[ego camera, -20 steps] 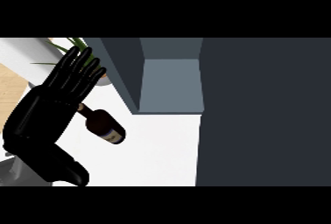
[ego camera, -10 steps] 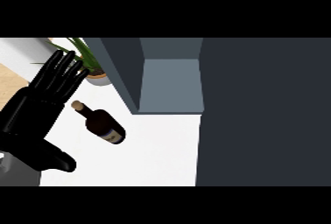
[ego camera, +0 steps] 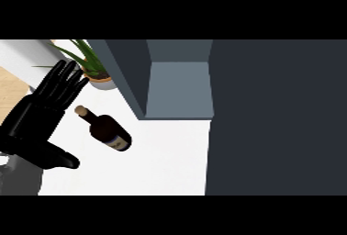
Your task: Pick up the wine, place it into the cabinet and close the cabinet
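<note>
Left hand (ego camera: 37,124) flat, fingers straight, holding nothing | dark glass wine (ego camera: 108,132) beside it

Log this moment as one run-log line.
left hand: open, left of wine bottle, apart | wine bottle: on counter | cabinet: open | right hand: not in view

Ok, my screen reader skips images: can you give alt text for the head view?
A dark wine bottle stands on the white counter, beside the robot's open left hand. An open grey cabinet stands behind it, with a potted plant at upper left.
</note>
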